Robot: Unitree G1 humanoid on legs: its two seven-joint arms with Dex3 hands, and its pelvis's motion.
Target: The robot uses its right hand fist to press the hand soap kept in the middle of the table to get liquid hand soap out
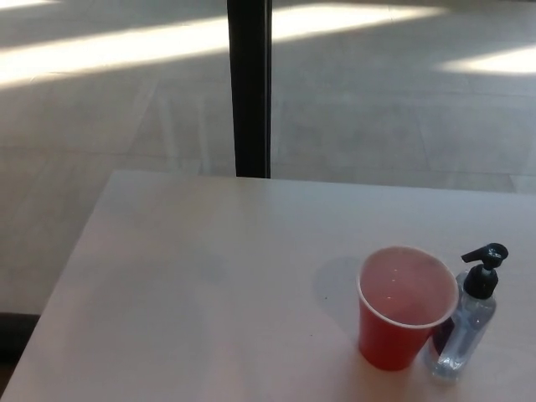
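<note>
Presently neither hand is seen in the head view, so whether either is open or closed cannot be told, and the press is judged not yet begun. The hand soap bottle [466, 322] is stood upright near the middle of the table, at the lower right of the view, its long axis vertical and its black pump head [484, 255] at the top. A red cup [400, 310] is set just beside it on the left, seemingly touching it. Since the bottle lies on the robot's right, the right hand is judged the nearer, and a downward push along the bottle's axis is called for, clear of the cup
</note>
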